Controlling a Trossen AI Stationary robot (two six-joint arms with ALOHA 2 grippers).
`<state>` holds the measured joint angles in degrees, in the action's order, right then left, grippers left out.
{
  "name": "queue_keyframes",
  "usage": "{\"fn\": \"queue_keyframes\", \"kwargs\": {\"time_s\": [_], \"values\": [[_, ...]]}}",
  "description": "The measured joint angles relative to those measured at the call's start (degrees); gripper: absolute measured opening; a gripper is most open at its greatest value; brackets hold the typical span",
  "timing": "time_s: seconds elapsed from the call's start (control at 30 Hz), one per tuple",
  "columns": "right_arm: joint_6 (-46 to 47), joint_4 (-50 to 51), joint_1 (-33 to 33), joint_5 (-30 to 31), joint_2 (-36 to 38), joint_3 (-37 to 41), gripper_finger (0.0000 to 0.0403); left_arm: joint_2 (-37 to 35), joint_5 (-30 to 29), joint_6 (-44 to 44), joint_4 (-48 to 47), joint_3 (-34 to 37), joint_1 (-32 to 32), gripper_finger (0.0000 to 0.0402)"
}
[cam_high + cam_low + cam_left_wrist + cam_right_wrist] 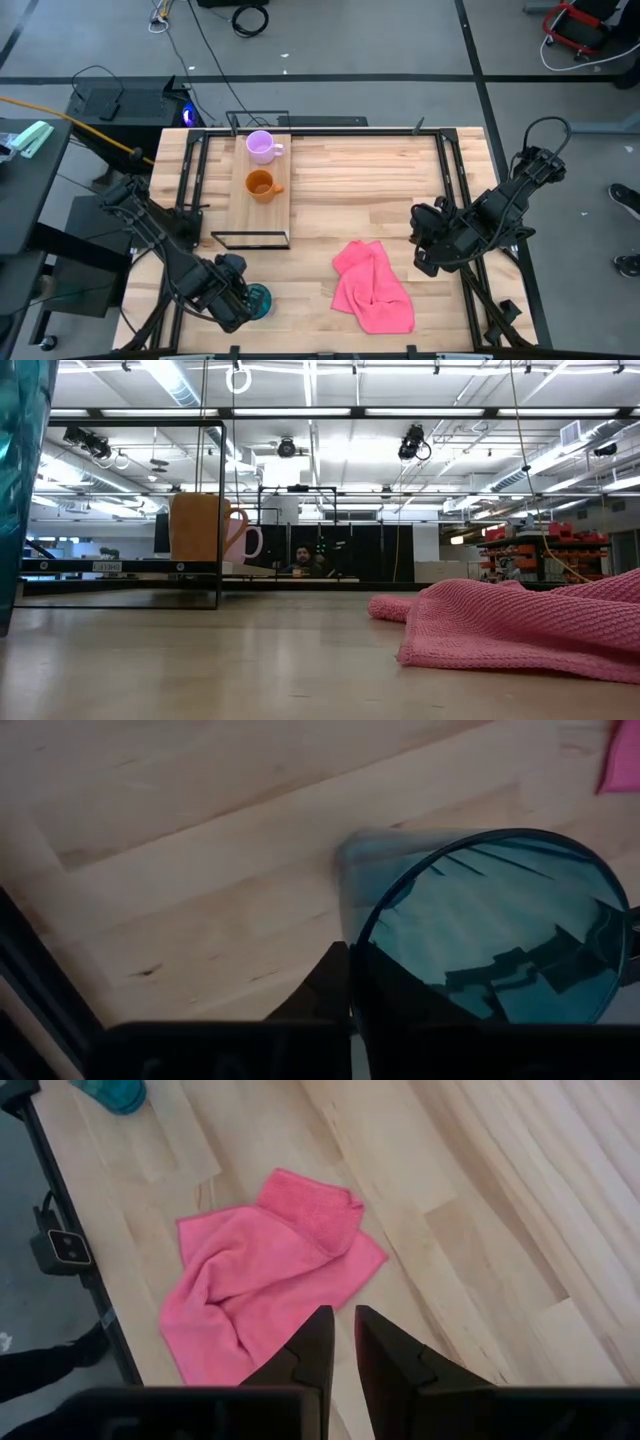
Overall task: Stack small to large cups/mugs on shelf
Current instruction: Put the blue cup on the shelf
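Note:
The teal cup (260,300) is at the table's near left; it fills the low view's left edge (20,490). My left gripper (245,302) is shut on its wall (350,955). The pale purple mug (262,147) and the orange mug (261,185) stand upright on the light-wood shelf (275,215), the purple one farther back. In the low view the orange mug (195,525) stands in front of the purple one (243,540). My right gripper (425,248) hovers at the table's right, slightly open and empty (345,1325). My left gripper holds the teal cup by its rim and wall (352,935) on the side toward the table's left edge. One finger (322,988) is outside the wall, the other seems to be inside the cup. Whether the cup's base rests on the table, I cannot tell.
A crumpled pink cloth (372,287) lies on the table right of the teal cup, between the two grippers; it shows under my right gripper (260,1270). The shelf's black frame (250,240) juts toward the near edge. Black rails run along the table's left and right sides.

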<state>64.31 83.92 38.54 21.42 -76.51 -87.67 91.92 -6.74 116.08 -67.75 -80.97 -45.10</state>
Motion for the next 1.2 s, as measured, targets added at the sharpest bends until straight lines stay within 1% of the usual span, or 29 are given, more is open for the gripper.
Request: {"fn": "queue_keyframes", "kwargs": {"time_s": [0.1,0.2,0.3,0.5,0.63,0.7,0.93,1.0,1.13,1.2], "values": [[0.0,0.0,0.0,1.0,0.0,0.0,0.0052,0.0,0.1,-0.2,-0.1,0.0,0.3,0.0012],[-0.3,0.0,0.0,1.3,0.0,0.0,0.0051,0.0,0.0,-0.3,-0.1,0.0,0.6,0.0021],[-1.1,0.0,0.0,1.4,0.0,0.0,0.0050,-0.1,0.0,-1.5,-0.1,-0.1,0.7,0.0014],[-1.9,0.0,0.0,1.4,0.0,0.0,0.0050,-1.6,-0.4,-5.1,0.1,-4.1,1.4,0.0013],[-2.6,0.0,0.0,1.4,0.0,0.0,0.0050,-2.8,-2.6,-10.9,0.1,-10.4,2.6,0.0011],[-2.8,0.0,0.0,1.4,0.0,0.0,0.0050,-2.8,-4.6,-13.6,-1.4,-15.1,3.3,0.0011],[-3.0,0.0,0.0,1.4,0.0,0.0,0.0050,-2.9,-18.4,-24.2,-9.0,-33.6,5.6,0.0011],[-2.9,0.0,0.0,1.4,0.0,0.0,0.0050,-2.9,-21.5,-25.7,-12.7,-38.6,6.4,0.0011],[-2.6,0.0,0.0,1.3,0.0,0.0,0.0050,-2.9,-24.2,-26.7,-22.6,-46.8,8.8,0.0011],[-2.6,0.0,0.0,1.3,0.0,0.0,0.0050,-3.4,-24.6,-29.0,-22.1,-48.4,11.2,0.0011]]}}
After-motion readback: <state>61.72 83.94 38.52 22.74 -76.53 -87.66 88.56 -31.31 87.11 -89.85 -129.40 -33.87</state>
